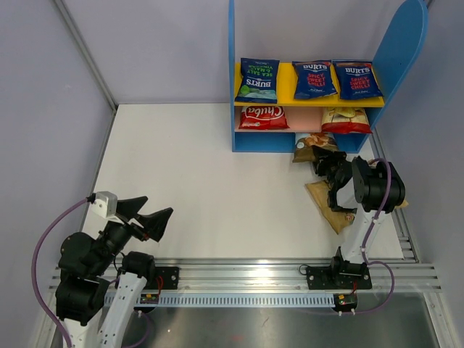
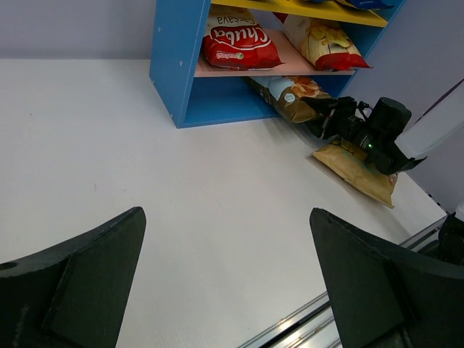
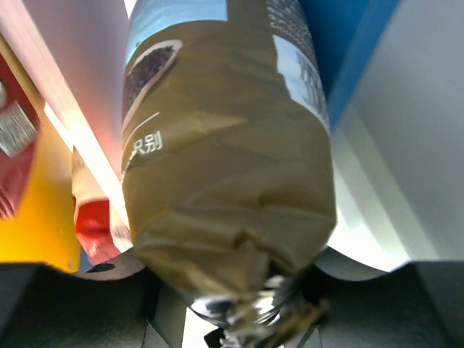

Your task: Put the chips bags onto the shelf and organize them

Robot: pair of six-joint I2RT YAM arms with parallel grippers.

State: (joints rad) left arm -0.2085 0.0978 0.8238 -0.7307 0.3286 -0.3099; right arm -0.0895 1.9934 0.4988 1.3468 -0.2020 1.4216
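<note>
Right gripper (image 3: 243,308), clamped on the brown bag's (image 3: 225,181) crimped end, holds it half inside the shelf's (image 1: 233,87) base bay ahead. It is best pushed level and straight, under the pink board (image 1: 306,117). A tan bag (image 1: 330,206) lies beneath the wrist. Left gripper (image 1: 148,217) gapes wide, holding nothing.

I see a flat white matte tabletop (image 1: 203,181) boxed in by plain pale lilac wall panels (image 1: 159,51) behind and at both sides. A thin silver metal post (image 1: 85,52) marks the back left corner. Ribbed aluminium rails (image 1: 246,270) line the near edge; below lies what may be a dull grey steel sheet (image 1: 254,322). Light falls soft, even.
</note>
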